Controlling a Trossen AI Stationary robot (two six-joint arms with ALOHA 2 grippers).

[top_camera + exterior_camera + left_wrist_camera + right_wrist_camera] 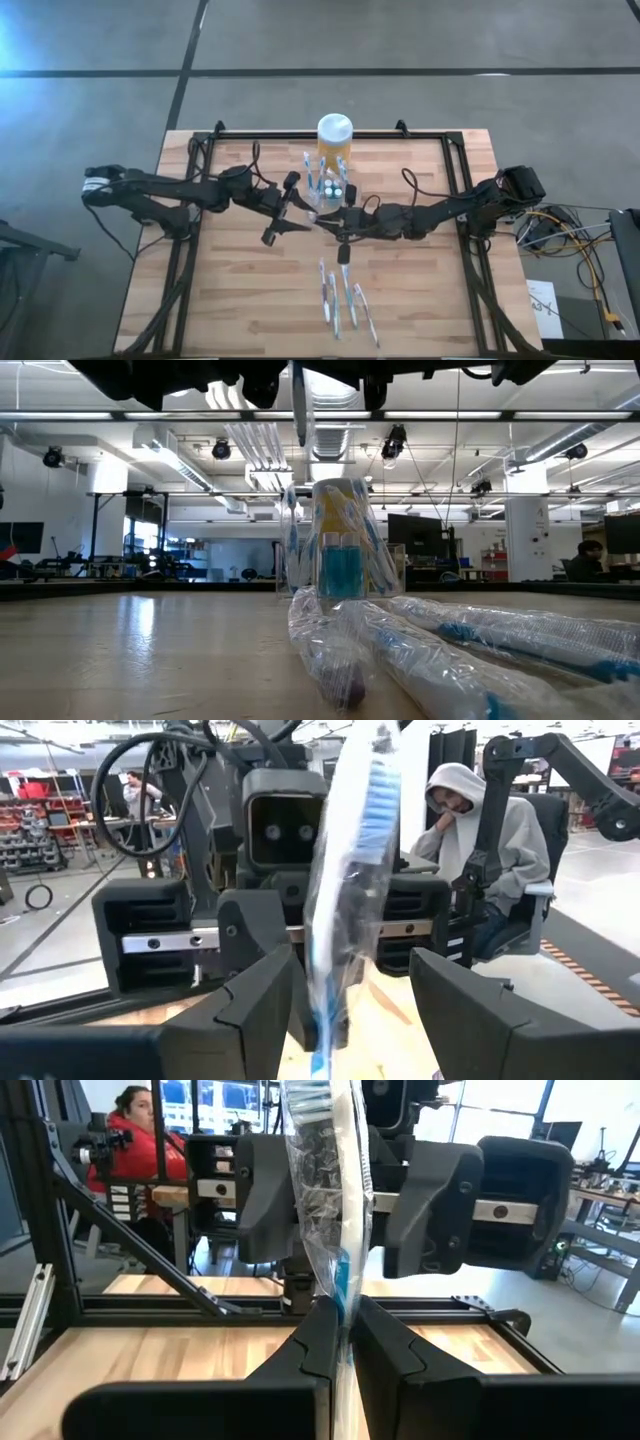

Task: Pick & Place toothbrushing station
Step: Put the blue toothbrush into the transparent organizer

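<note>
Clear rectangular plastic holder (330,190): mid-table (240,300), touching the front of the yellow jar with white lid (334,135).
Wrapped toothbrushes (345,300): flat on the table, nearer the front edge.
Left gripper (300,208): left of the holder.
Right gripper (322,218): facing it, wrapped toothbrush (325,1180) between its fingers (310,1345).

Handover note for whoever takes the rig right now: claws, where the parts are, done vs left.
Right claw: shut on a wrapped toothbrush, held upright above mid-table, facing the left claw.
Left claw: open, fingers either side of the same toothbrush, not closed on it.
Toothbrushing station: clear holder at the back centre of the table, in front of the yellow jar; it already holds some brushes.
Spare wrapped toothbrushes: lying on the front of the table.
Done: one brush lifted.
Left: probably hand it over or place it in the station, then the ones on the table.
</note>
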